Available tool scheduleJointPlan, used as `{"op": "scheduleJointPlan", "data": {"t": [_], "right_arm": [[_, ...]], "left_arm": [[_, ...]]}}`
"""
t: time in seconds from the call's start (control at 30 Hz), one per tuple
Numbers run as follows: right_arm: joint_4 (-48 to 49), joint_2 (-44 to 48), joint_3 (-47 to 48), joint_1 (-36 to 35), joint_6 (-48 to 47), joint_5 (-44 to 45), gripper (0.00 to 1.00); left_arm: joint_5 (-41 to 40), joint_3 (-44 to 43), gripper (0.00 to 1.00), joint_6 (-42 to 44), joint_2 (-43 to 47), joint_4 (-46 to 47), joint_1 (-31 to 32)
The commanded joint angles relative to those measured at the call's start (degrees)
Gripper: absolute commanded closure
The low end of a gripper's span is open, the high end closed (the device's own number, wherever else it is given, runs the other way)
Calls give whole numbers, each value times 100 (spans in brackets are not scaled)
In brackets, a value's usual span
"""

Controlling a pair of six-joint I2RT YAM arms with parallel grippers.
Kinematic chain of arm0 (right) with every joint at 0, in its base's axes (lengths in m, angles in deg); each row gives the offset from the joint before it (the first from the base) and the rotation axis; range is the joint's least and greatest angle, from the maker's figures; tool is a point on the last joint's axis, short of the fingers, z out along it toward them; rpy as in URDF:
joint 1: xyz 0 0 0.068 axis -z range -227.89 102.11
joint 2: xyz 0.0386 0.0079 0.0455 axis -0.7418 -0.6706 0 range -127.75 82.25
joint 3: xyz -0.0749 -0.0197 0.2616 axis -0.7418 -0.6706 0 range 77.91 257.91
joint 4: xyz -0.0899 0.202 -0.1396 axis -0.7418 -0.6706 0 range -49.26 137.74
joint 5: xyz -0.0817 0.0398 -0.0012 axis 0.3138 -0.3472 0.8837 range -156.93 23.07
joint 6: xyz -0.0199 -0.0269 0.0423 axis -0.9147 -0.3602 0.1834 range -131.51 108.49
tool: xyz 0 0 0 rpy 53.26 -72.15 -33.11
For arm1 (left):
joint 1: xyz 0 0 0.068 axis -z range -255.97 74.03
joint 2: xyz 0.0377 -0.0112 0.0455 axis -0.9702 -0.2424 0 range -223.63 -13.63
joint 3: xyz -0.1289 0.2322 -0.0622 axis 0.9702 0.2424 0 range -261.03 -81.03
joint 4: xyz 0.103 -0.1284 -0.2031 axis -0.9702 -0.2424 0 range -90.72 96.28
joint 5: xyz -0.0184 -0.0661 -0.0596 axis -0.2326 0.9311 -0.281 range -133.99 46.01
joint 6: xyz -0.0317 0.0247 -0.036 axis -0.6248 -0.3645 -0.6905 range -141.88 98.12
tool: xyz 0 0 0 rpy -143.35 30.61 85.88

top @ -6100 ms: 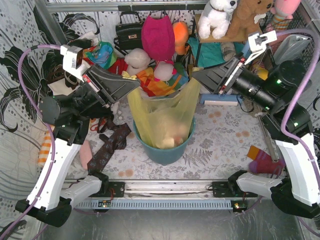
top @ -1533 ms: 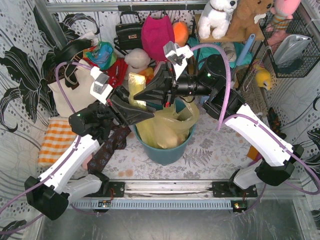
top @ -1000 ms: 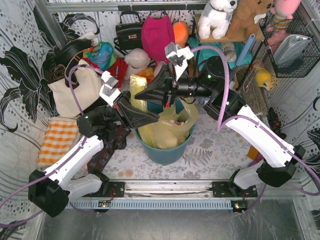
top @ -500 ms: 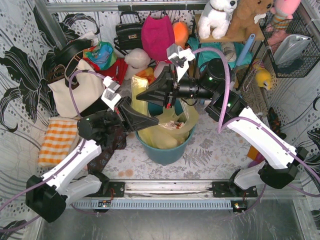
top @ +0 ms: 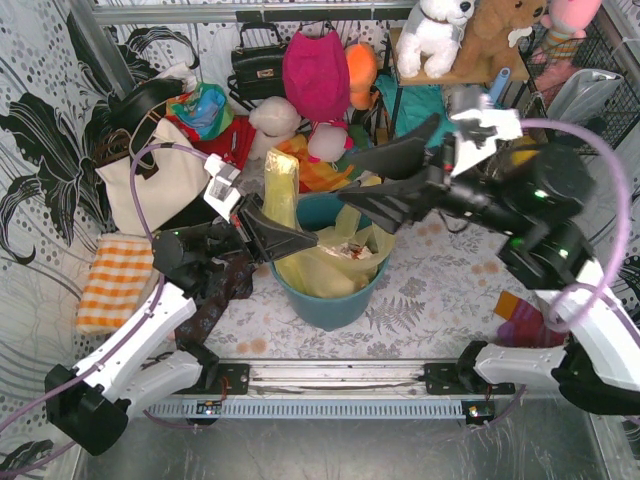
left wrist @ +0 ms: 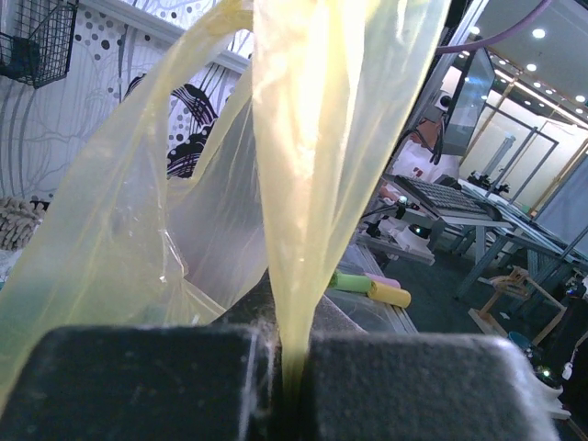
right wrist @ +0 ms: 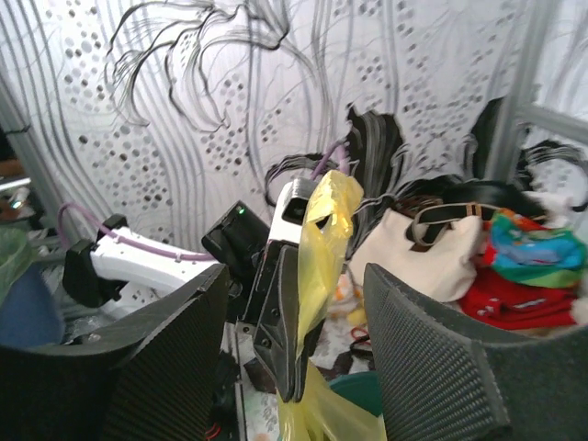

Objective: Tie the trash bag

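Yellow-green trash bag (top: 322,266), teal bin (top: 331,306), grey floral-patterned table cover (top: 425,292)

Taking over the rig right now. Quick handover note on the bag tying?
Left claw: shut on a raised strip of the trash bag, held upright above the teal bin.
Right claw: open, empty, off to the bag's right.
Bag: body sits in the bin.
Done: one side gathered and lifted.
Left: no knot visible. The right claw probably needs to take the opposite side, then cross and tie.
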Motion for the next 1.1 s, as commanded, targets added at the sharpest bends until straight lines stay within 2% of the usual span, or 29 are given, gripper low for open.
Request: {"op": "scheduleJointPlan", "data": {"t": [0.0,0.07,0.2,0.3,0.5,0.7,0.77,0.87,1.0,1.07], "right_arm": [[-672,483,-20,-13,-363,1141,38],[-936,648,-44,-13,-479,1380,34],[-1428,850,-162,-6,-773,1697,19],[-1627,816,-233,-12,-853,1637,13],[-1773,552,-191,0,-1334,705,14],[-2426,-42,797,146,-2018,-54,9],[-2570,-257,1182,486,-1990,-644,9],[-2351,-484,1317,1372,-1544,-1949,8],[-1593,-615,1114,2296,-739,-3662,7],[-783,-590,841,2594,-166,-4358,6]], "left_arm": [[-136,-101,100,243,111,-74,26],[-137,-100,100,245,109,-67,25],[-111,-93,100,214,100,-42,26],[-78,-93,100,190,122,-10,26],[-18,-108,100,170,143,9,26],[6,-102,100,139,176,18,32],[13,-108,100,140,187,18,31],[15,-119,100,139,188,17,30],[22,-131,100,144,197,14,30],[22,-139,100,140,188,17,33]]}}
